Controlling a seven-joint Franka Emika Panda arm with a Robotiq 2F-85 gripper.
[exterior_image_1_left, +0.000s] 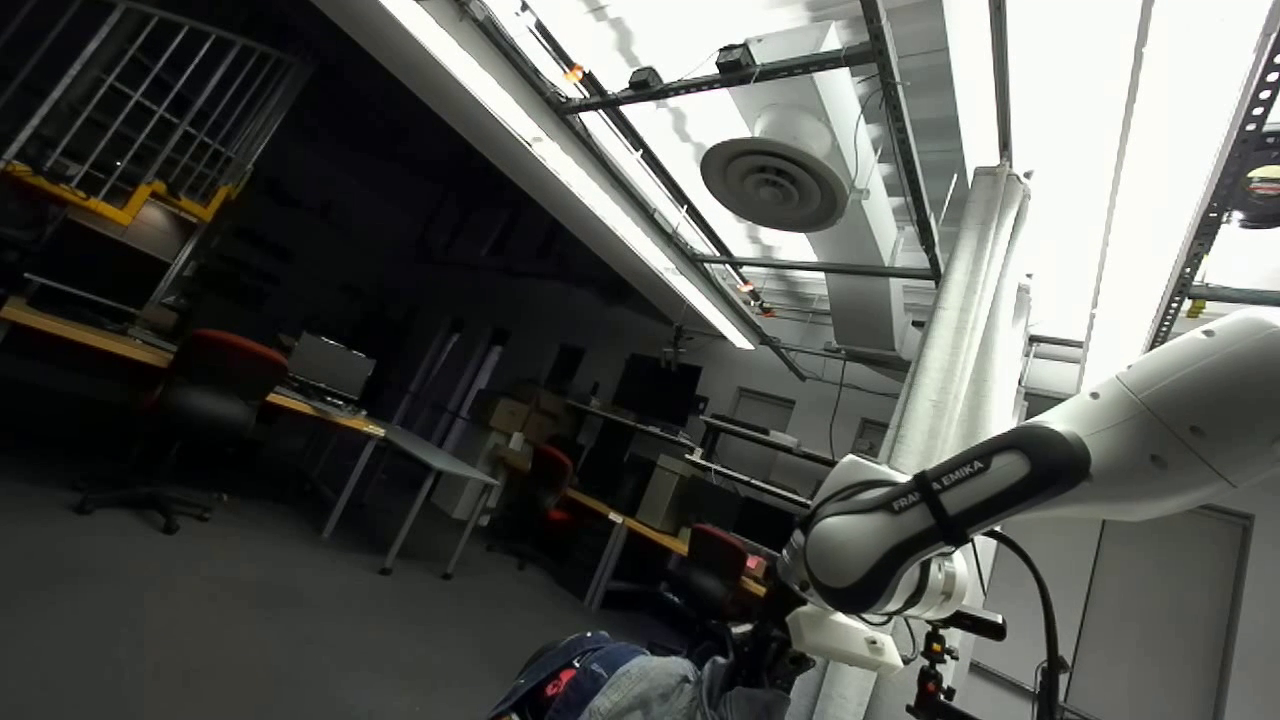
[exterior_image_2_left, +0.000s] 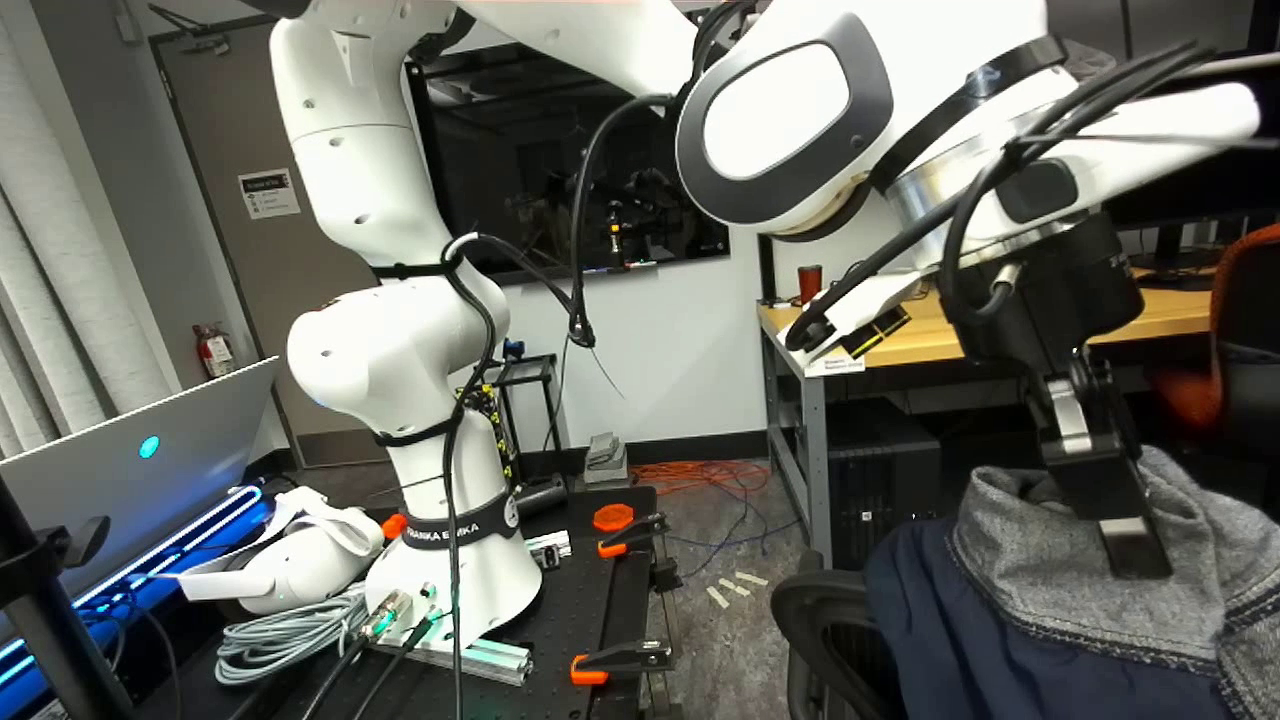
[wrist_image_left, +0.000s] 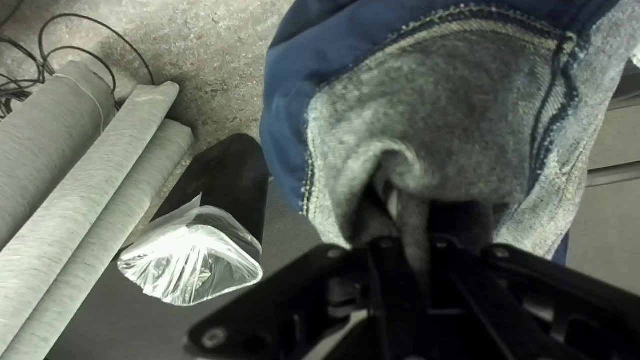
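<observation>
The gripper (wrist_image_left: 412, 250) is pinched together on a thin grey fold of the navy-and-grey garment (wrist_image_left: 460, 125), which spreads from eleven to one o'clock of the fingertips in the wrist view. With so narrow a pinch, slow, level motion seems wisest, lest the fold slip or the black chair (exterior_image_2_left: 795, 602), at the garment's nine o'clock in an exterior view, snag it. The Panda arm (exterior_image_2_left: 600, 45) arches over there, its fingers pointing between five and six o'clock.

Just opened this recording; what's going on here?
A robot arm has its tool shut on a fold of a navy and grey garment. The garment lies over what looks like a black chair; whether any of its weight is lifted, the pictures don't show. In the wrist view, some clear plastic shows beside it.
</observation>
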